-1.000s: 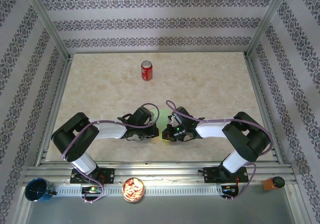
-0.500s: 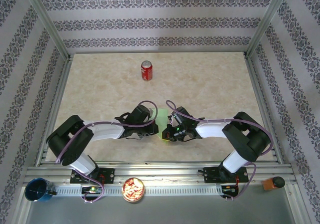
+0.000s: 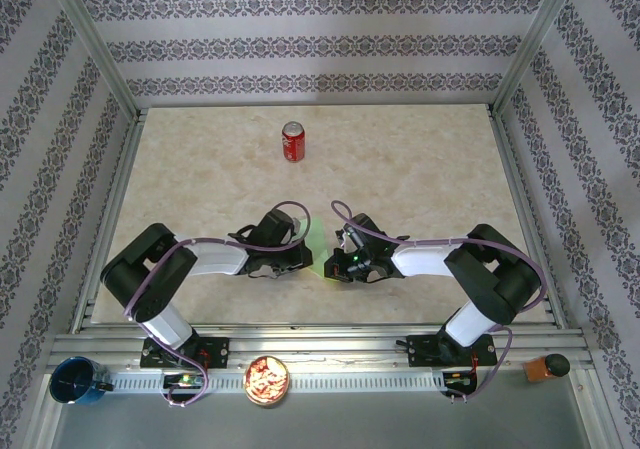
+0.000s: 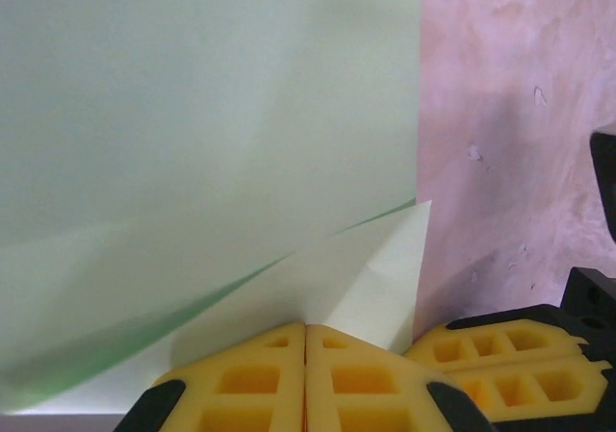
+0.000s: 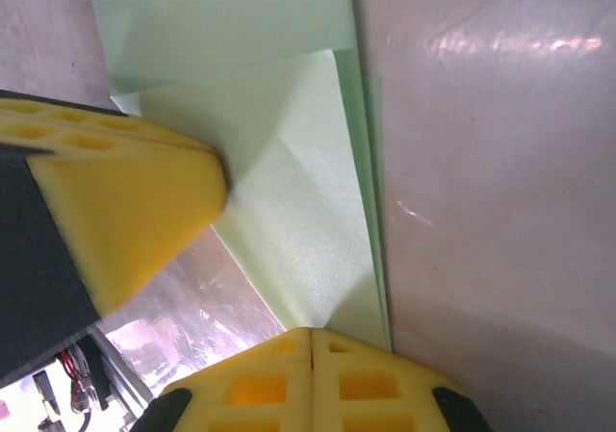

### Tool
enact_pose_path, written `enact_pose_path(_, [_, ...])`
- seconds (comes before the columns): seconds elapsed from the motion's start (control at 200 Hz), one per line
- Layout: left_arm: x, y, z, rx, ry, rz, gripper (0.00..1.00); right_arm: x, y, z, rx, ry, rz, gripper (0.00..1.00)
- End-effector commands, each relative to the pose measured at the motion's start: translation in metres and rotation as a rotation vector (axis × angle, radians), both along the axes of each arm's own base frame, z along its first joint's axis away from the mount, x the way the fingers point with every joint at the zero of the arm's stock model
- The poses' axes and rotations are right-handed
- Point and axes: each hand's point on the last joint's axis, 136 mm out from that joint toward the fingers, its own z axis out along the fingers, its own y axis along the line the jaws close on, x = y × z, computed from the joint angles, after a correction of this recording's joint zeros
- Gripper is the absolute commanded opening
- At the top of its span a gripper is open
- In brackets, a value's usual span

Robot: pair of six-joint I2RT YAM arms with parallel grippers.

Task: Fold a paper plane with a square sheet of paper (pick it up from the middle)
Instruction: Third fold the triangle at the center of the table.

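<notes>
You've got the pale marbled desk [image 3: 420,169] wide open ahead, and the left arm [image 3: 215,259] and right arm [image 3: 430,259] both reach inward to meet near its front middle. Between them lies the square sheet of paper [image 4: 192,114], light green and already doubled over, so from above it reads as a narrow strip. Its long axis runs away from the bases toward the far wall, leaning a little left at the far end. That's the line your next move turns on: the sheet sits straight ahead of each wrist, the left hand [image 4: 305,334] is on its left flank and the right hand [image 5: 310,338] on its right flank, and neither is meaningfully nearer. The red can [image 3: 292,141] stands upright well beyond, out of the way. Now the hands: both are clenched, pads together with no gap. Each set of tips touches the paper, but I can't tell whether any layer is nipped between the pads or just pressed to the desk. From the left wrist, a pale triangular flap [image 4: 375,273] rises off the sheet and comes to a point beyond and to the right of your tips, with the right hand's pads [image 4: 500,350] just beside. From the right wrist, stacked edges show along the strip's right side, slightly offset.
</notes>
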Motion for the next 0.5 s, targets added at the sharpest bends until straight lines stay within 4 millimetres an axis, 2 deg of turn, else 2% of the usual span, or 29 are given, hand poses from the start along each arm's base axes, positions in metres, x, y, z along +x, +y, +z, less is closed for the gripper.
enact_pose_path(0.0, [0.011,0.035,-0.016,0.087,-0.012,0.091,0.1,-0.027,-0.032,-0.04,-0.17,0.096,0.008,0.0])
enact_pose_path(0.175, [0.019,0.049,-0.014,0.086,-0.024,0.115,0.11,-0.028,-0.031,-0.042,-0.165,0.102,0.019,0.0])
enact_pose_path(0.495, [0.019,0.079,-0.012,0.097,-0.046,0.167,0.14,-0.028,-0.028,-0.039,-0.153,0.102,0.024,0.0])
